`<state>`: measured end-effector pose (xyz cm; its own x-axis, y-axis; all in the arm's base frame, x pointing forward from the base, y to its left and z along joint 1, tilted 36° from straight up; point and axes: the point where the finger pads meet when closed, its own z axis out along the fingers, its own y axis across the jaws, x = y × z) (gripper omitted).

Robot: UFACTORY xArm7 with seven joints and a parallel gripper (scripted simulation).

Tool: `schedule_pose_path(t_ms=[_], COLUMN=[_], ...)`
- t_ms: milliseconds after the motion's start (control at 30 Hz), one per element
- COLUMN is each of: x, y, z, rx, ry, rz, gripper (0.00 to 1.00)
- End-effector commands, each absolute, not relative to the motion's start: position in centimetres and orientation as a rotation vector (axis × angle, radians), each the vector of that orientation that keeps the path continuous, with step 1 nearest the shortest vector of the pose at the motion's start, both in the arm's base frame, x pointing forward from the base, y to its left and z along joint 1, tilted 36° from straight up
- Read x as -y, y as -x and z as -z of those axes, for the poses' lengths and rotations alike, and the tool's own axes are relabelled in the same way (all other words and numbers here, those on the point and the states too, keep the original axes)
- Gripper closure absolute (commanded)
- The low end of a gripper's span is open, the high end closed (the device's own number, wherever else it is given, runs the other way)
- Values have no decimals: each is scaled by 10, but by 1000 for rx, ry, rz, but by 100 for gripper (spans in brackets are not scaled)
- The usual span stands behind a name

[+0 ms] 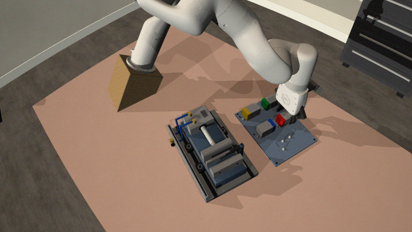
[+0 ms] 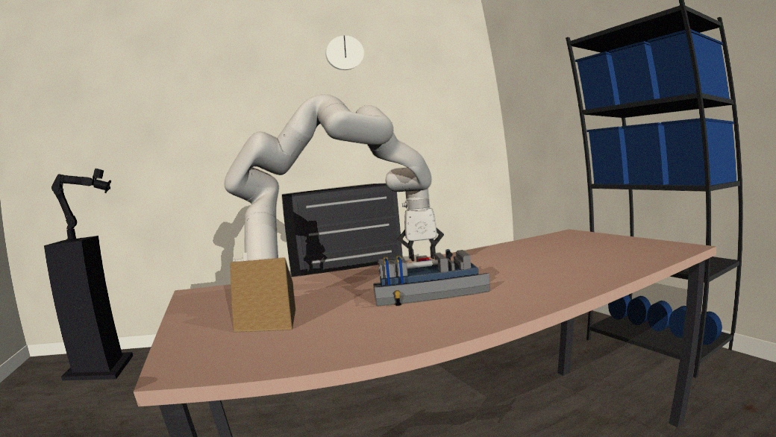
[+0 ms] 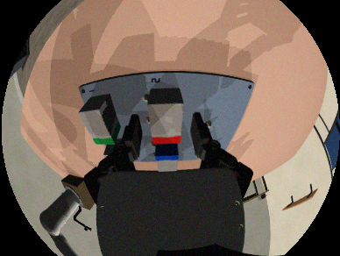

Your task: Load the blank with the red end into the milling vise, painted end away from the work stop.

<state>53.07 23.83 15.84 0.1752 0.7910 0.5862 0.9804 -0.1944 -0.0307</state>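
The red-ended blank (image 1: 280, 120) (image 3: 166, 120) lies on the blue-grey infeed plate (image 1: 302, 138) (image 3: 230, 103). My gripper (image 1: 285, 114) (image 2: 422, 256) (image 3: 166, 122) is open, pointing down, with one finger on each long side of that blank. The wrist view shows a gap on both sides. The fingers hide part of the blank's grey body in the top view. The vise (image 1: 253, 172) (image 2: 434, 290) has its fixed jaw (image 1: 226, 166) at the near end and the hosed block (image 1: 198, 118) at the other. The work stop (image 1: 235, 149) sits between the jaws, on the side facing the infeed plate.
The blue-ended blank (image 1: 265, 128) (image 3: 166, 157) lies just beyond the red end. The green-ended blank (image 1: 266, 103) (image 3: 98, 124) is beside the left finger in the wrist view. The yellow-ended blank (image 1: 251, 111) is at the plate's corner. Small pins (image 1: 289, 137) stand on the plate.
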Motion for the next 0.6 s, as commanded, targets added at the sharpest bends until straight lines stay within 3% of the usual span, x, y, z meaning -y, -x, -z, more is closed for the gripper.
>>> schedule_pose_path(t_ms=[0, 567], x=[-236, -234], y=[-532, -531], z=[-162, -165], rx=[1670, 1670], ry=[2057, 2057], rz=[643, 643], gripper=[32, 32])
